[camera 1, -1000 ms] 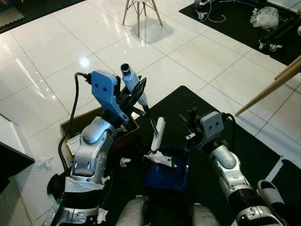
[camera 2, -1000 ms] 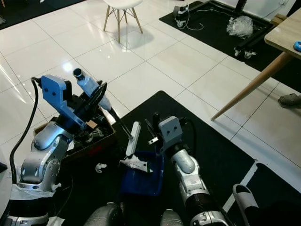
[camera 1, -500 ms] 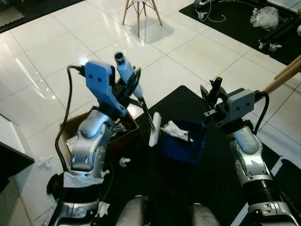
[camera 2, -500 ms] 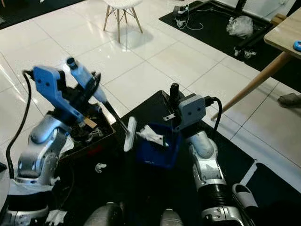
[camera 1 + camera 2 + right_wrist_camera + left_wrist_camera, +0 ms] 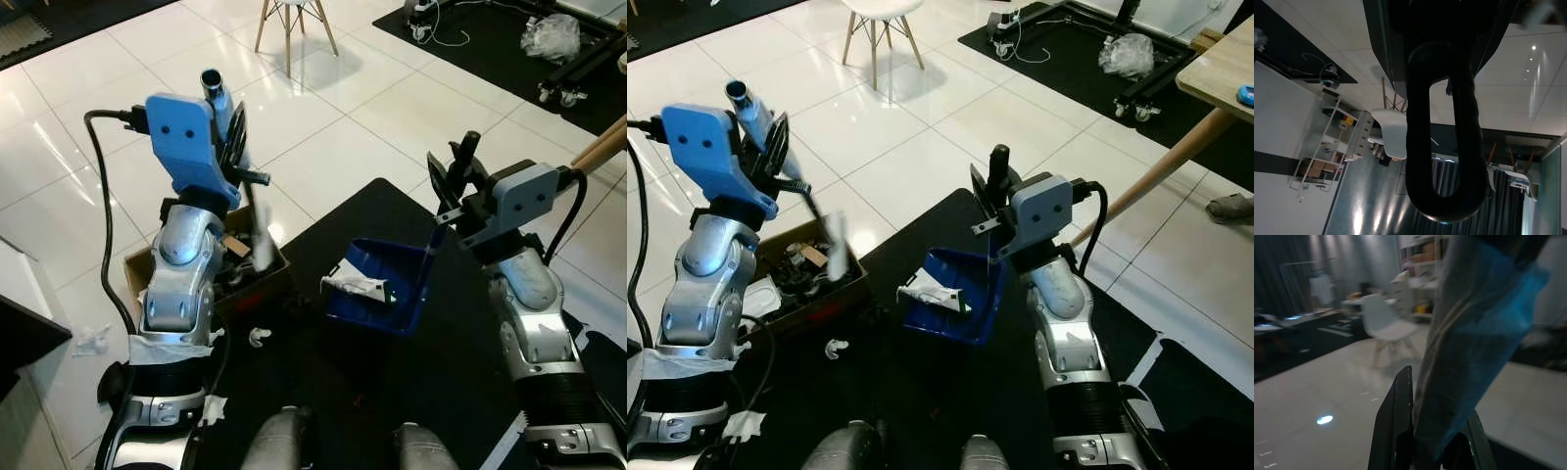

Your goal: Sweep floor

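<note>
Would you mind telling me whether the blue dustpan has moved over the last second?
Yes. The blue dustpan went up and toward the robot's right, farther from the cardboard box.

Silver arms, blue wrist housings, black cables

This is an indoor living or work room with a glossy white tiled floor (image 5: 392, 108) and black mats (image 5: 950, 392) laid over parts of it. A white chair on splayed wooden legs (image 5: 880, 24) stands at the far side. At the far right, a wooden table (image 5: 1220, 73) rises on slanted legs. Cables (image 5: 441, 24) and a wheeled stand (image 5: 573, 73) lie on the far mat. The left wrist view shows shelving (image 5: 1422, 276) against the wall.
</note>
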You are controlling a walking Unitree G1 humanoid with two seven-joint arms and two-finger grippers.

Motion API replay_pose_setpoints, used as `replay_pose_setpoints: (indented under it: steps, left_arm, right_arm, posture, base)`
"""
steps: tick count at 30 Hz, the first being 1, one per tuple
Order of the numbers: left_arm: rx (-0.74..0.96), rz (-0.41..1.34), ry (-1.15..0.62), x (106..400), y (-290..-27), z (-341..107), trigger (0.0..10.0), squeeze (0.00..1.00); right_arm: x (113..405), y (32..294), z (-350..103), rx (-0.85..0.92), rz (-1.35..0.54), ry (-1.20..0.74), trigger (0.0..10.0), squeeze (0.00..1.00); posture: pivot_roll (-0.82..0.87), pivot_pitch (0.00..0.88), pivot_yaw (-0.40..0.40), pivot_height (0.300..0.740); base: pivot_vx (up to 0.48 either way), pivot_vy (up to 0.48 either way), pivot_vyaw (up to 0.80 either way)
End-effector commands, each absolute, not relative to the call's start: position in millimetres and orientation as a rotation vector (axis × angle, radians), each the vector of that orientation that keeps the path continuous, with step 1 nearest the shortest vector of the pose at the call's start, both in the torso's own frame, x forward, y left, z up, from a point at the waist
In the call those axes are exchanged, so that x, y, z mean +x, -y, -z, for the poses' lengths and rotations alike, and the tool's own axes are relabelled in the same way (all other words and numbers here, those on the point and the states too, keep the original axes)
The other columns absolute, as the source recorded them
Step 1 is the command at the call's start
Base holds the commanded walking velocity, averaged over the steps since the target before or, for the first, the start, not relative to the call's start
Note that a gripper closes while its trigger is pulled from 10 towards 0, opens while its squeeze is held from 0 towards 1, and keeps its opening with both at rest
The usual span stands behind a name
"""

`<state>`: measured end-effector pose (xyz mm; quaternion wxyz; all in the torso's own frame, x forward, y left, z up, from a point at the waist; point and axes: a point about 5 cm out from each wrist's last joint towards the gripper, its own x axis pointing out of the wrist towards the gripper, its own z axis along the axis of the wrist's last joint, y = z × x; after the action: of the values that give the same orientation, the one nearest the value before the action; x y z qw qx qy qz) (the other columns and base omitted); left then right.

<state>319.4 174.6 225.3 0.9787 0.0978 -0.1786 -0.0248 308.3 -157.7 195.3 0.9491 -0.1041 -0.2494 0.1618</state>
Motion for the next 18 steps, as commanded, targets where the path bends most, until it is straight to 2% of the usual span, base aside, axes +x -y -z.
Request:
replay_pose_setpoints:
  steps: [1, 3, 10, 18]
  left_arm:
    - [0.317, -0.010, 0.431, 314, -186, -235, 10.0, 0.00]
    - [0.410, -0.019, 0.434, 311, -192, -232, 10.0, 0.00]
    - [0.470, -0.082, 0.393, 295, -214, -219, 10.0, 0.00]
    - [0.723, -0.325, 0.256, 281, -256, -189, 10.0, 0.00]
  right_arm:
    - [305, 164, -210, -0.219, -0.300, 0.569, 10.0, 0.00]
    - [305, 166, -213, -0.223, -0.293, 0.573, 10.0, 0.00]
    - [305, 171, -219, -0.232, -0.275, 0.582, 10.0, 0.00]
    - [306, 174, -222, -0.241, -0.272, 0.571, 10.0, 0.00]
  posture:
    - [-0.05, 0.098, 0.041, 0.740]
    - [-0.05, 0.104, 0.044, 0.740]
    - [-0.04, 0.115, 0.047, 0.740]
    - [-0.02, 0.120, 0.037, 0.740]
  base:
    - [0.000, 0.000, 0.00]
    - [0.000, 0.000, 0.00]
    - [0.000, 0.000, 0.00]
    - [0.000, 0.000, 0.00]
